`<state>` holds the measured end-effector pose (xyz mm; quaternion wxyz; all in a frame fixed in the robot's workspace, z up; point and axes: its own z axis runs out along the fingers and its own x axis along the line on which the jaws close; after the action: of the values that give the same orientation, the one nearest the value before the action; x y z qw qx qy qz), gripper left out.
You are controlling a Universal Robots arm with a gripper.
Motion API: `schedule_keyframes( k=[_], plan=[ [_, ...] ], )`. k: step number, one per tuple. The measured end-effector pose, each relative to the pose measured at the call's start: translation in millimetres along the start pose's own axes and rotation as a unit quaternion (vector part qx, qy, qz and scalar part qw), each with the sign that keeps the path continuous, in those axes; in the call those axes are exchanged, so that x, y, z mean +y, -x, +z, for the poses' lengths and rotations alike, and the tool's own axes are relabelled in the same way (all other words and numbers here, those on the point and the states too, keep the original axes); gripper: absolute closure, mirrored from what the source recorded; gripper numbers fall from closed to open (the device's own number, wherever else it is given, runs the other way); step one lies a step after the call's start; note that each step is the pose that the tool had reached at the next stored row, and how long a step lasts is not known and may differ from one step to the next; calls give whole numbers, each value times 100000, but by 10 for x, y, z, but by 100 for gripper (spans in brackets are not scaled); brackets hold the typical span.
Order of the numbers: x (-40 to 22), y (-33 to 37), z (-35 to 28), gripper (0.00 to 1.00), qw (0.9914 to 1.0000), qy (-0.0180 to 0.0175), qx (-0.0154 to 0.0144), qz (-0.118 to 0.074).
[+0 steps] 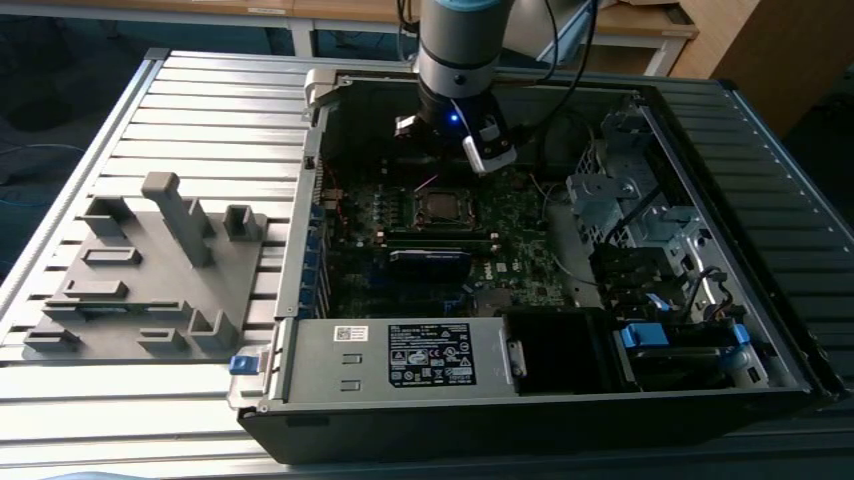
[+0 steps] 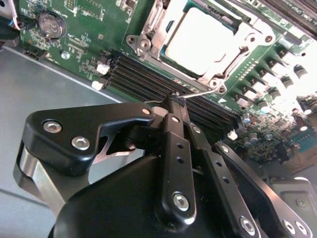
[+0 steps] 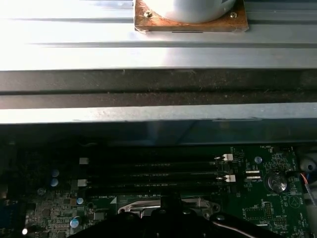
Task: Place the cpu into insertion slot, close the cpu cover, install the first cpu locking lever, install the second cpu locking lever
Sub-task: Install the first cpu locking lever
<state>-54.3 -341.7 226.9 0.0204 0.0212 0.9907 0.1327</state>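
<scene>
The cpu (image 2: 198,37) lies flat in the insertion slot (image 1: 438,207), its silvery top showing through the window of the cpu cover (image 2: 225,62). The cover is folded down around it. My gripper (image 2: 176,99) hangs just beside the socket, over the black memory slots (image 2: 148,79), with its black fingers (image 2: 173,148) pressed together. Its tips meet the end of a thin metal locking lever (image 2: 203,91) that runs along the socket's edge. I cannot tell if the lever is pinched or only touched. In the exterior view the arm (image 1: 454,60) stands over the board's far side.
A grey fixture plate (image 1: 147,290) with upright blocks lies at the exterior view's left. The case's metal wall (image 3: 158,94) is close behind the memory slots (image 3: 153,171). A labelled power supply (image 1: 427,355) sits near the front, and a drive cage (image 1: 627,200) at the exterior view's right.
</scene>
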Motion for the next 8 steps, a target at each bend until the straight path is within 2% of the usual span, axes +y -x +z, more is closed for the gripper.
schedule_keyframes(
  k=[8],
  plan=[
    [-22, 14, 81, 89, 100000, 1, 2, -8]
  ],
)
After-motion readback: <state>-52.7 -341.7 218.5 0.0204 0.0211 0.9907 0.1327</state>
